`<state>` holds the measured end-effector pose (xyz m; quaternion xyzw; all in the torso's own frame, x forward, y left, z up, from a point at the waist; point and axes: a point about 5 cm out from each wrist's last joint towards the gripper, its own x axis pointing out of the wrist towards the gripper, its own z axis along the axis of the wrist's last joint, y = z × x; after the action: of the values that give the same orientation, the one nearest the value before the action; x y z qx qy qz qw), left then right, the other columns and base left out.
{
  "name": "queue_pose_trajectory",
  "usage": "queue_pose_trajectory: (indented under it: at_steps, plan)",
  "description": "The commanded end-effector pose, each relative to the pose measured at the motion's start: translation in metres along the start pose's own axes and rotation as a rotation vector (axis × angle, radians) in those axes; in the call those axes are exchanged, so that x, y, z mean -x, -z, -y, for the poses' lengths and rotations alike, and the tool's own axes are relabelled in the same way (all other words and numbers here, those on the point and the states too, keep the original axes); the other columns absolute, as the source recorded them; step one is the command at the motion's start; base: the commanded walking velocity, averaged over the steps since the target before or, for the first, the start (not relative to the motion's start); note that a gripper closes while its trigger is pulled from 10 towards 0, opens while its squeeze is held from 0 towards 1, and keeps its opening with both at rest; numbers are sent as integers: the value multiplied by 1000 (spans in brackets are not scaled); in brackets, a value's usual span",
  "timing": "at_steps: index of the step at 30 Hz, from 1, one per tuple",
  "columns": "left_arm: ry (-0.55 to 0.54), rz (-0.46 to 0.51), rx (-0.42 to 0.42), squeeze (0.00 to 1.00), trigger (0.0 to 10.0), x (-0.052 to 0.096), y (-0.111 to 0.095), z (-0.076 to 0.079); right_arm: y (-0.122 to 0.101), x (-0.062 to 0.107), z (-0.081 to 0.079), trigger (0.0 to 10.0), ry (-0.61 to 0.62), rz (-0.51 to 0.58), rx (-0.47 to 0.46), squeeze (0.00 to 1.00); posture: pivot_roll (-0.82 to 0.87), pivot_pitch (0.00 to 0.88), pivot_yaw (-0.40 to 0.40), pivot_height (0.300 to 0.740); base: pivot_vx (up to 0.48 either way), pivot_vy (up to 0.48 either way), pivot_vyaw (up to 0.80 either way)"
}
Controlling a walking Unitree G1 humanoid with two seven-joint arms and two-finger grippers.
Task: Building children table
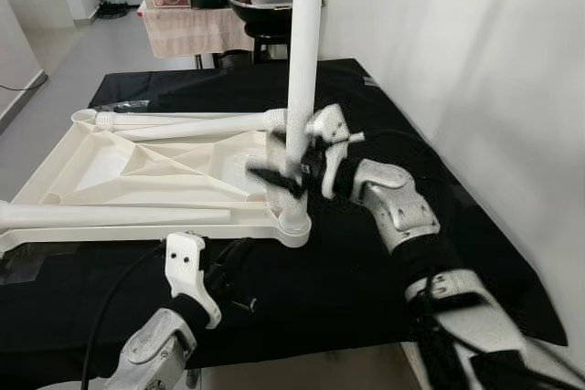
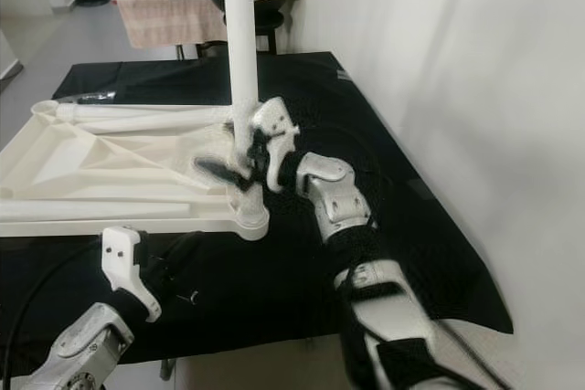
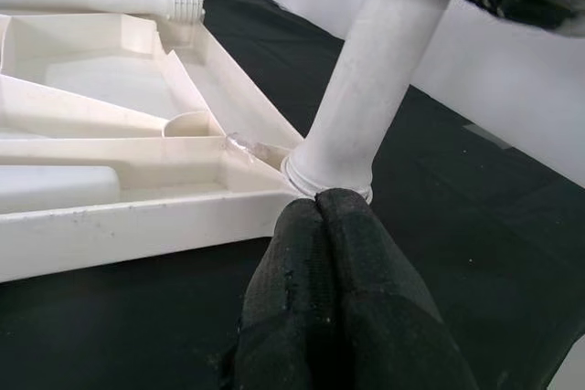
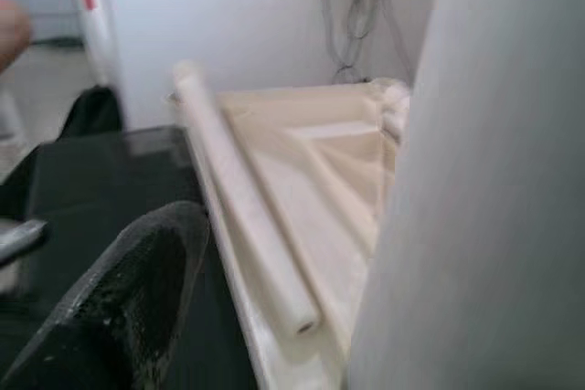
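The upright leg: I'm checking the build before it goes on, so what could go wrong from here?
1. The leg stands tall in the corner socket of the tabletop, with the right tool around it low down. If the threads are not seated, it could lean or cross-thread.
2. That corner lies well in from the edge of the black table; twisting might slide the tabletop.
3. The left tool, shut, sits short of the socket and could get bumped.
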<state>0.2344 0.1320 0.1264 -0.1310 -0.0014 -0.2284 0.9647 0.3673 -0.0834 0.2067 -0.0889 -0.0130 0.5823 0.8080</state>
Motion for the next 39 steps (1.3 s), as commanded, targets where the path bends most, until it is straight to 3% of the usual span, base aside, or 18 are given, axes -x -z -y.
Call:
queue_pose_trajectory:
  at_steps: [1, 5, 9, 10, 11, 18, 25, 29, 32, 33, 35, 36, 38, 39]
  plan:
    - [-12, -11, 8, 0, 10000, 0, 4, -1, 0, -6, -5, 10000, -94, -20, 13, 0, 39, 0, -35, 740, 0, 0, 0]
    - [-13, -12, 7, 0, 10000, 0, 5, -2, -1, -5, -1, 10000, -128, -39, 2, 0, 41, 0, -33, 740, 0, 0, 0]
    - [-13, -17, 5, 0, 10000, 1, 6, -2, 5, -4, 7, 10000, -78, -98, -28, 0, 53, 0, -27, 740, 0, 0, 0]
    - [-12, -19, 5, 0, 10000, 1, 6, -1, 8, -3, 8, 6824, -66, -109, -39, 0, 59, 0, -29, 740, 0, 0, 0]
    - [-10, -21, 5, 0, 10000, 2, 6, -1, 10, 0, 9, 0, -61, -109, -52, 0, 58, 0, -29, 740, 0, 0, 0]
    - [-8, -22, 9, 0, 10000, 3, 7, 1, 21, 13, 13, 0, -31, -133, -75, 0, 50, 0, -27, 740, 0, 0, 0]
    - [-4, -21, 12, 0, 10000, 5, 6, 3, 43, 36, 18, 0, 144, -159, -102, 0, 42, 0, -25, 740, 0, 0, 0]
    - [-4, -18, 13, 0, 10000, 8, 4, 2, 73, 48, 3, 0, 245, -210, -177, 0, 30, 0, -26, 740, 0, 0, 0]
    - [-3, -18, 13, 0, 10000, 8, 4, 2, 77, 47, -1, 0, 247, -224, -189, 0, 30, 0, -26, 740, 0, 0, 0]
    - [-3, -18, 12, 0, 10000, 8, 3, 2, 86, 41, -3, 0, 535, -242, -255, 0, 23, 0, -22, 740, 0, 0, 0]
    - [-3, -18, 12, 0, 10000, 8, 3, 2, 86, 41, -3, 0, 535, -242, -255, 0, 23, 0, -22, 740, 0, 0, 0]
    - [-2, -19, 10, 0, 10000, 9, 2, 0, 88, 31, -17, 0, 712, -247, -304, 0, 25, 0, -8, 740, 0, 0, 0]
    - [-2, -19, 10, 0, 10000, 9, 2, 0, 88, 31, -17, 0, 712, -247, -304, 0, 25, 0, -8, 740, 0, 0, 0]
    - [-2, -21, 8, 0, 10000, 8, 2, -1, 84, 25, -25, 0, 834, -239, -312, 0, 16, 0, 0, 740, 0, 0, 0]
